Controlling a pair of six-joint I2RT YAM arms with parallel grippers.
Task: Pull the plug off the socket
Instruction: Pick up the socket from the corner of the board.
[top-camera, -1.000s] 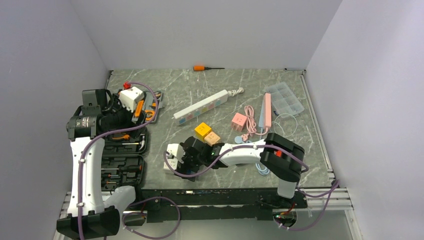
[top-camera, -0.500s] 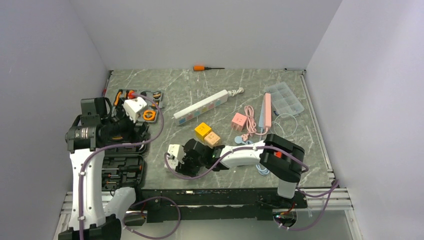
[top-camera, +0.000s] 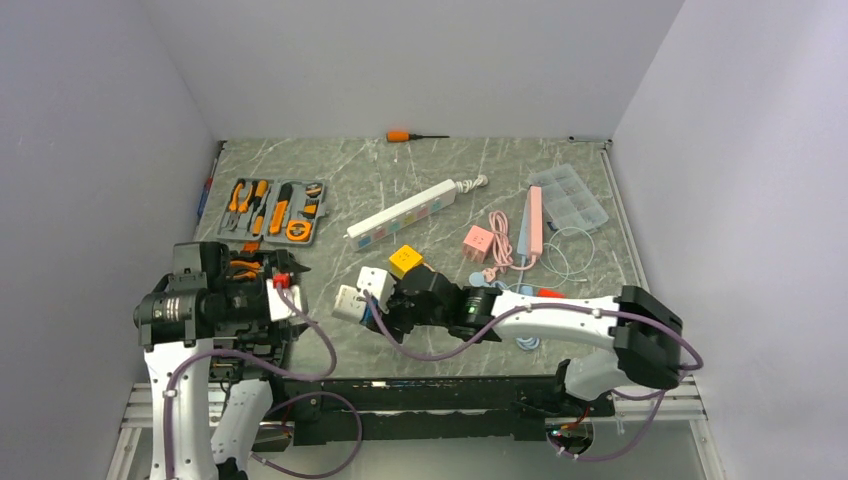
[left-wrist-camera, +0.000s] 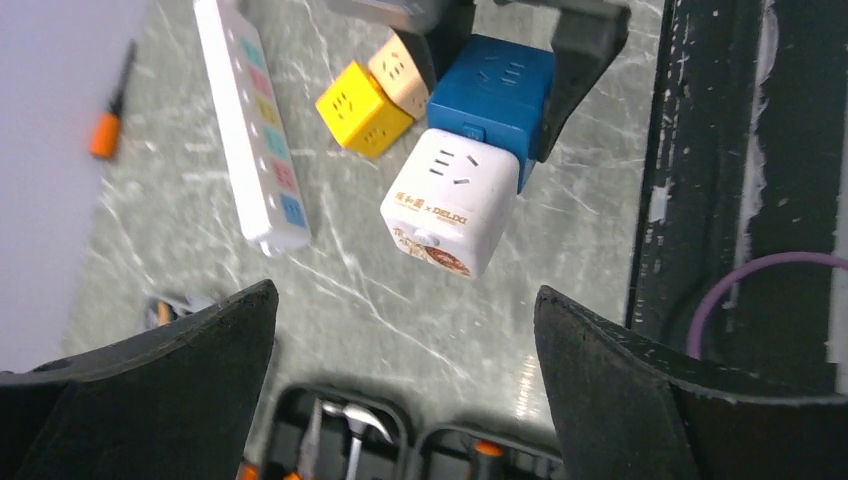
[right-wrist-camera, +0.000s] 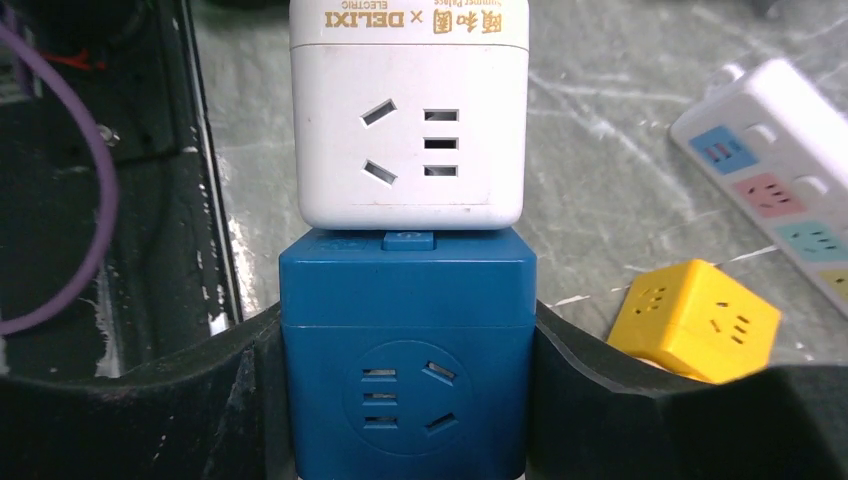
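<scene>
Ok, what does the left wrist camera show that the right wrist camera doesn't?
Left wrist only: the left gripper, open and holding nothing; the orange screwdriver at the table's edge; the peach cube beside the yellow cube; tools in the black case.
Right wrist only: a close look at the right gripper, its pads pressed flat against both sides of the blue cube.
Both: the white cube joined to the blue cube, the yellow cube, the white power strip.
</scene>
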